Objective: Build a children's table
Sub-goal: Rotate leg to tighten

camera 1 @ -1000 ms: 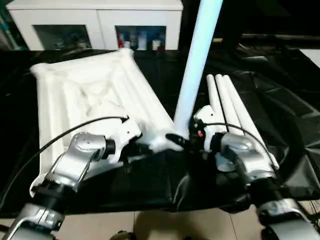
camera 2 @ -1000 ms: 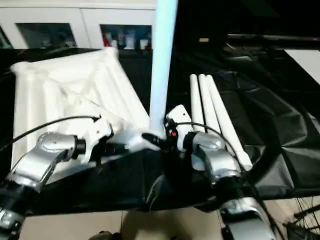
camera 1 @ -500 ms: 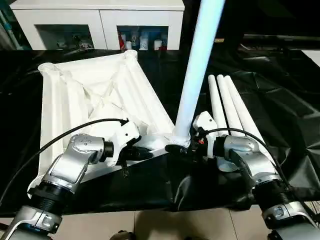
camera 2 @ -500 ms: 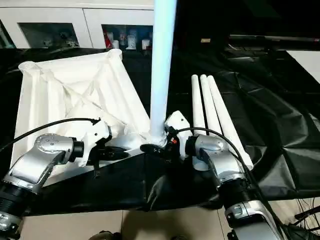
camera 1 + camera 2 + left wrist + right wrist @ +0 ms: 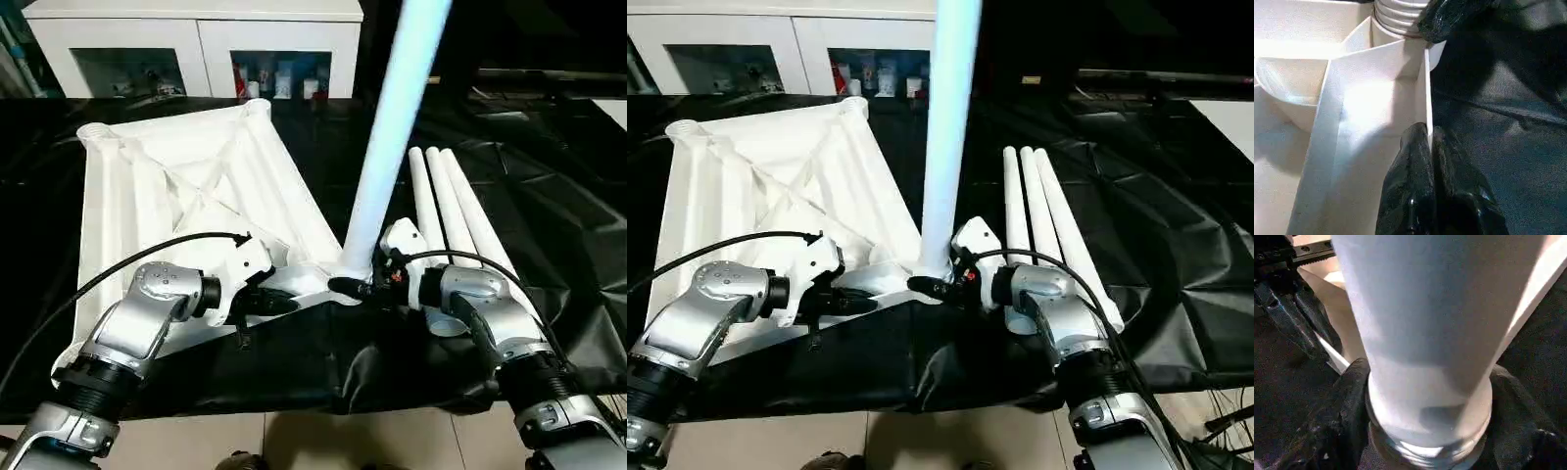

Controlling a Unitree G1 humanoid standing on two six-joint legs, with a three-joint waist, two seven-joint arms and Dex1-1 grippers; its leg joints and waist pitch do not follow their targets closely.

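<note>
Pinching the near rim of the upturned children's table (image 5: 186, 186), the left tool (image 5: 1426, 142) is clenched on that thin wall. Just beside it, the right tool (image 5: 939, 286) wraps the upright leg (image 5: 392, 137) at its corner socket, fingers (image 5: 1334, 426) closer around it than before. Three spare legs (image 5: 451, 211) lie beyond.

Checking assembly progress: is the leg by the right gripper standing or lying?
Standing: the leg rises from the tabletop's near corner socket.

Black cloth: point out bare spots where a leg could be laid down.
Bare cloth lies right of the three loose legs, and a narrower strip runs between them and the tabletop. The near corner is crowded: upright leg and both grippers.
</note>
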